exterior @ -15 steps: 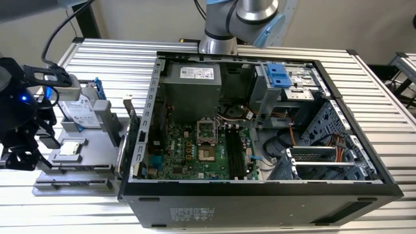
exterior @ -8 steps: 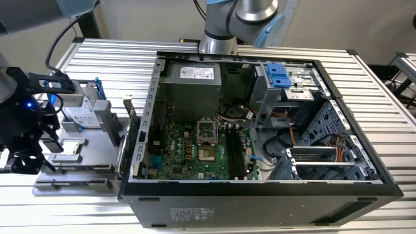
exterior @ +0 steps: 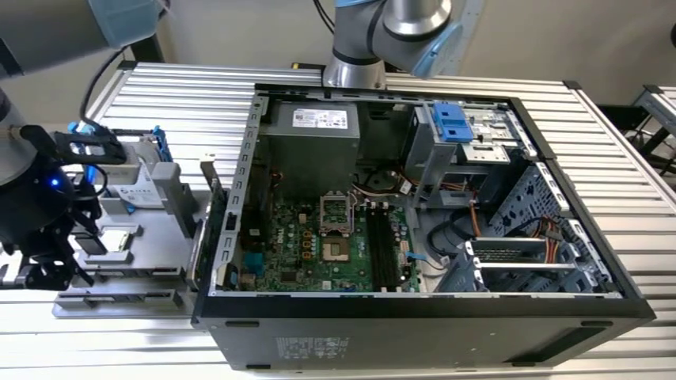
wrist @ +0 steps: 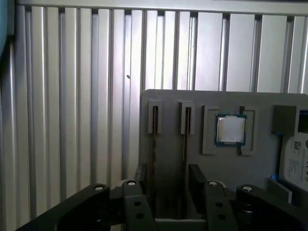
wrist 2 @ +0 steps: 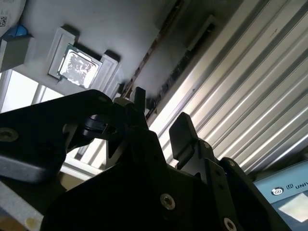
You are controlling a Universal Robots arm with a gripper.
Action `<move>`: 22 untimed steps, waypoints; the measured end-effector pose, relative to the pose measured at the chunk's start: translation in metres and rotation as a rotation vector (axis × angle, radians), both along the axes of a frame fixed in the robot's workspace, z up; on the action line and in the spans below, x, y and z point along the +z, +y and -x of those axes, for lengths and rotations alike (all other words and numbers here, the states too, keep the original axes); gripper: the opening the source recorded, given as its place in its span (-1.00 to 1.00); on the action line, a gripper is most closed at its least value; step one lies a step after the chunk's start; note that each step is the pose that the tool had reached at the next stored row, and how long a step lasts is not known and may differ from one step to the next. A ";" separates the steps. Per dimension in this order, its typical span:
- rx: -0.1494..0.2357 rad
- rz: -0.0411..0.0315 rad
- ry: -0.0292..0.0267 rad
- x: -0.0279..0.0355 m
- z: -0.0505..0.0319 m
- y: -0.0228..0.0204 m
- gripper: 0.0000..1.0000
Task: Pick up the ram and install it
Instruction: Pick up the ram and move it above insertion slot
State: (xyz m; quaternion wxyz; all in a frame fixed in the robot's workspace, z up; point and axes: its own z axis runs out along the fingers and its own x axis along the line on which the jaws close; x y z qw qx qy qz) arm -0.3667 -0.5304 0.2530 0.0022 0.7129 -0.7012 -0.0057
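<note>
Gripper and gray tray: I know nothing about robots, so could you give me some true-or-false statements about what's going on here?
Two ram sticks stand on edge in slots of the gray tray. True.
The gripper holds one of them. False: it is open and empty, over the tray.
The processor chip sits in the tray beside those slots. True.
The computer case is closed. False: it is open, with the motherboard showing.
</note>
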 end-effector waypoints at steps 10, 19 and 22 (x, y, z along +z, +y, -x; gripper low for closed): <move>-0.013 0.0038 -0.0023 -0.0183 0.0002 -0.0020 1.00; -0.015 0.0042 0.0001 -0.0339 0.0001 -0.0049 1.00; -0.015 0.0043 0.0040 -0.0384 0.0002 -0.0063 1.00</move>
